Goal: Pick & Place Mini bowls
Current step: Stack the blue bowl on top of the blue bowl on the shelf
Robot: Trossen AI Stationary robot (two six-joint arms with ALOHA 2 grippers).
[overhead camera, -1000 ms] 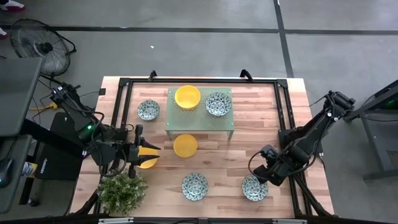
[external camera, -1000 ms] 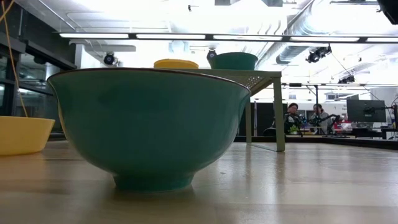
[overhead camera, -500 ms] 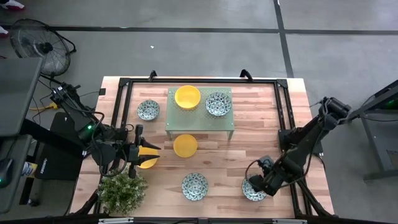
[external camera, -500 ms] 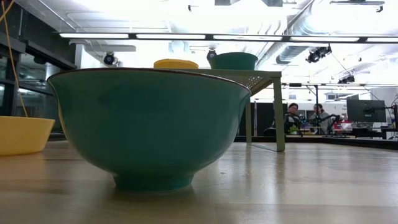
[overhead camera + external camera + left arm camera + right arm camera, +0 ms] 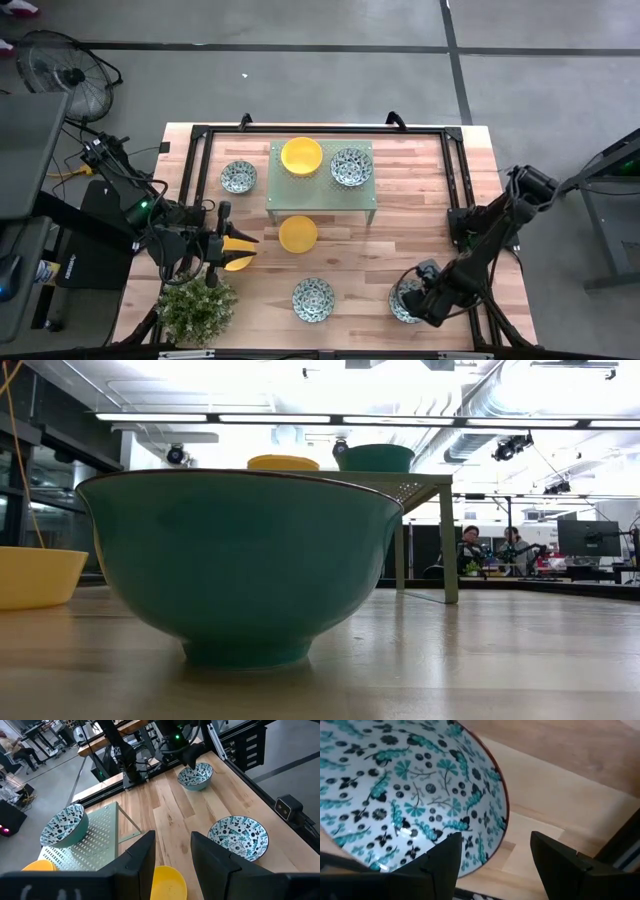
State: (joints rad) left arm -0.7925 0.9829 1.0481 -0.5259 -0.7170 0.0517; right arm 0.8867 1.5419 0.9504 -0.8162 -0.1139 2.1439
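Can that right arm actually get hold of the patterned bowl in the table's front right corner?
Probably yes. The right gripper is open right at the patterned bowl, its rim between the fingers, and nothing stands in between.

A: Low view: near bowl point(image 5: 240, 560) blocks most of the tabletop point(image 5: 480, 660); yellow bowl point(image 5: 35, 575) cut by the edge.

B: Right wrist: patterned bowl point(image 5: 395, 795) runs off frame. High view: right gripper point(image 5: 418, 295) covers part of it; plant point(image 5: 195, 308) just above the bottom edge.

A: People point(image 5: 490, 545) too small to make out.
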